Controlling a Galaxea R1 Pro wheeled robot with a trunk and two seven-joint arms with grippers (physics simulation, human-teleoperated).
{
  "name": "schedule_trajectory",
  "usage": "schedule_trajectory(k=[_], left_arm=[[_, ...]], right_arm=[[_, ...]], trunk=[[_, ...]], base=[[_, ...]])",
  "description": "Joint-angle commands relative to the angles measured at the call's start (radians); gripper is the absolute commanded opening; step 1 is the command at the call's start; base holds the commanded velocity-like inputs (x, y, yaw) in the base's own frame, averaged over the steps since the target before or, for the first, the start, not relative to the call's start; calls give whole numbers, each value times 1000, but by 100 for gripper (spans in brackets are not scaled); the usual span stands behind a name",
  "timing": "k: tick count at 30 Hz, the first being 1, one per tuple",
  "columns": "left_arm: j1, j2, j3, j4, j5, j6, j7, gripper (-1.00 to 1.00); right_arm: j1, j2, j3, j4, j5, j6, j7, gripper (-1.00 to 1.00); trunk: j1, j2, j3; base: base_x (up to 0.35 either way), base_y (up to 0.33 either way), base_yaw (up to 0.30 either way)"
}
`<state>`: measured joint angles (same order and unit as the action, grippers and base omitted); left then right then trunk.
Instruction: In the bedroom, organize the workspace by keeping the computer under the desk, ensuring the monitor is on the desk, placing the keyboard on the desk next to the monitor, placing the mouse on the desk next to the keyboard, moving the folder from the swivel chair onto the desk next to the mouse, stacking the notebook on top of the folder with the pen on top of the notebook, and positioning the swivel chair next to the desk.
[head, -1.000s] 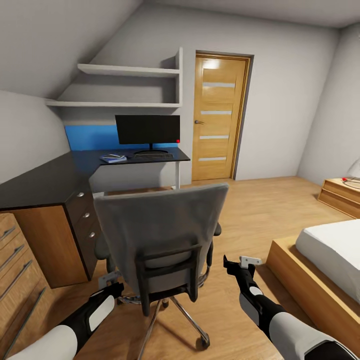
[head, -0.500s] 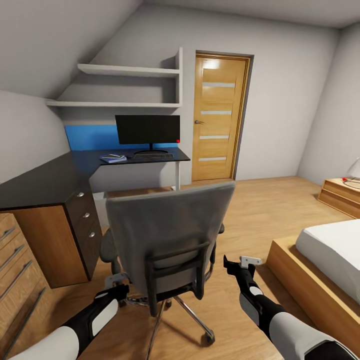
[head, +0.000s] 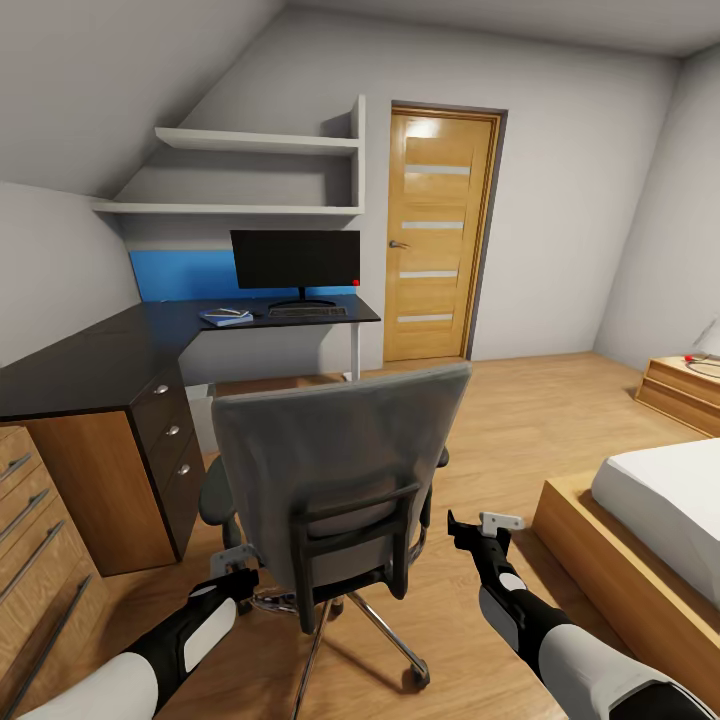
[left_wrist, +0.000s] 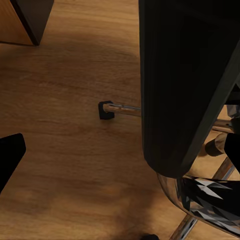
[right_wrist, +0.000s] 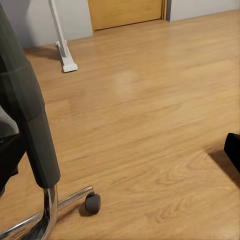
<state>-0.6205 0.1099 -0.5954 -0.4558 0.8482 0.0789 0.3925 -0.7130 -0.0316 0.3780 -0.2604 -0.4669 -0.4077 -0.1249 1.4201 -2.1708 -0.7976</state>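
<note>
Item 1, left claw (head: 238, 578): low beside the swivel chair (head: 335, 470), near its chrome base; I cannot tell whether it is released or clenched.
Item 2, table (head: 90, 365): black L-shaped top. Blue folder (head: 226, 317) with a stack on it, keyboard (head: 306, 312) and monitor (head: 295, 260) sit on its far wing.
Item 3, swivel chair: back toward me, short of the table.
Item 4, right claw (head: 478, 527): released, grasping nothing, beside the chair.
Step in hand, I judge: positioning the chair. Next move calls for pushing it toward the table.

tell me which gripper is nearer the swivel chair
Left. The left gripper sits right by the swivel chair at its back's lower edge; the right gripper hangs clear, off its other side.
</note>
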Motion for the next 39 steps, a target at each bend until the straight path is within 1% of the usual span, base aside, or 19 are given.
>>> schedule_trajectory(k=[1, 8, 14, 26, 30, 31, 32, 33, 34, 37, 39], left_arm=[[-1, 2, -8, -3, 5, 4, 7, 100], [-1, 2, -9, -3, 5, 3, -8, 100], [-1, 2, -9, -3, 4, 4, -9, 100], [-1, 2, -9, -3, 5, 4, -9, 100], [-1, 2, -10, -3, 5, 4, -9, 100], [-1, 2, -10, -3, 5, 4, -9, 100], [-1, 1, -10, -3, 5, 4, -9, 100], [-1, 1, -10, -3, 5, 4, -8, 100], [-1, 1, -10, -3, 5, 4, -8, 100], [-1, 1, -10, -3, 5, 4, -8, 100], [-1, 1, -10, -3, 5, 4, -8, 100]], right_arm=[[-1, -1, 9, 0, -4, -2, -7, 100], [0, -1, 9, 0, -4, -2, -7, 100], [-1, -1, 9, 0, -4, -2, -7, 100], [0, -1, 9, 0, -4, -2, -7, 100], [0, 1, 9, 0, -4, -2, -7, 100], [-1, 5, 10, 0, -4, -2, -8, 100], [-1, 20, 10, 0, -3, -2, -10, 100], [-1, 24, 10, 0, -3, -2, -11, 100], [0, 36, 9, 0, -2, -2, -13, 100], [-1, 47, 10, 1, -1, -2, -15, 100], [0, 49, 10, 1, -1, -2, -16, 100]], trunk=[[0, 0, -1], [0, 0, -1], [0, 0, -1], [0, 0, -1], [0, 0, -1], [0, 0, -1], [0, 0, -1], [0, 0, -1], [0, 0, -1], [0, 0, -1], [0, 0, -1]], base=[[0, 0, 0], [-16, 0, 0], [-213, 0, 0], [-39, 0, 0], [-192, -54, 0], [-259, -97, 0], [-284, -120, 0], [-286, -124, 0], [-251, -105, 0], [-144, -57, 2], [-62, -25, 27]])
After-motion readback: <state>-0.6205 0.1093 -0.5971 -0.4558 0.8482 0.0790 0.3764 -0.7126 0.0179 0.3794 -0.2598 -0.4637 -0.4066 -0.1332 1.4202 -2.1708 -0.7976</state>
